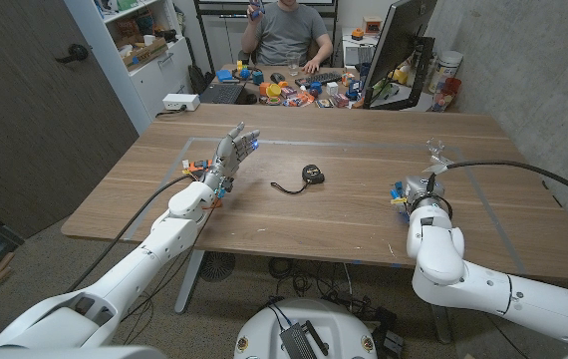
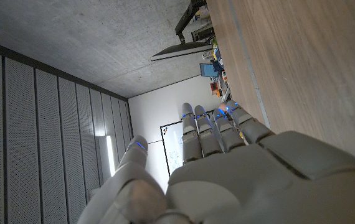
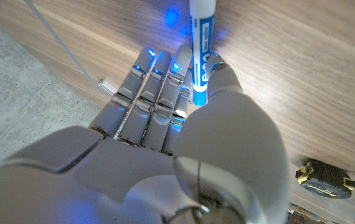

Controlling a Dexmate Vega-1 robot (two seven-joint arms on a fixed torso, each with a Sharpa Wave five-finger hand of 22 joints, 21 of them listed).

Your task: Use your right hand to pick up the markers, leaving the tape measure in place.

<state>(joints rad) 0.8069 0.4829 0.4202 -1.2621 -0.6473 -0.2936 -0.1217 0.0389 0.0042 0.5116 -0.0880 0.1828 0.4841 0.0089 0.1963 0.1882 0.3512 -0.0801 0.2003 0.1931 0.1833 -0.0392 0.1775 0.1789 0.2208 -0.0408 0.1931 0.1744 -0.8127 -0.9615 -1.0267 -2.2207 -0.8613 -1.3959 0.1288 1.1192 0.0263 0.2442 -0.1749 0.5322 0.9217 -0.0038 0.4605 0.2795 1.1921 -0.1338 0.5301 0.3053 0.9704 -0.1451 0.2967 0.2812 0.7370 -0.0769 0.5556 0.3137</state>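
Right hand point(image 3: 184, 124) pinches marker point(image 3: 201, 43) near table's edge point(image 1: 294, 257).

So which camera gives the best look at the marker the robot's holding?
The right wrist view: the blue marker shows close up, pinched in the right hand. The head view shows that hand small, the marker too tiny to make out.

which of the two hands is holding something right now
The right hand: it pinches a blue-and-white marker between thumb and fingers. The left hand holds nothing, fingers spread above the table.
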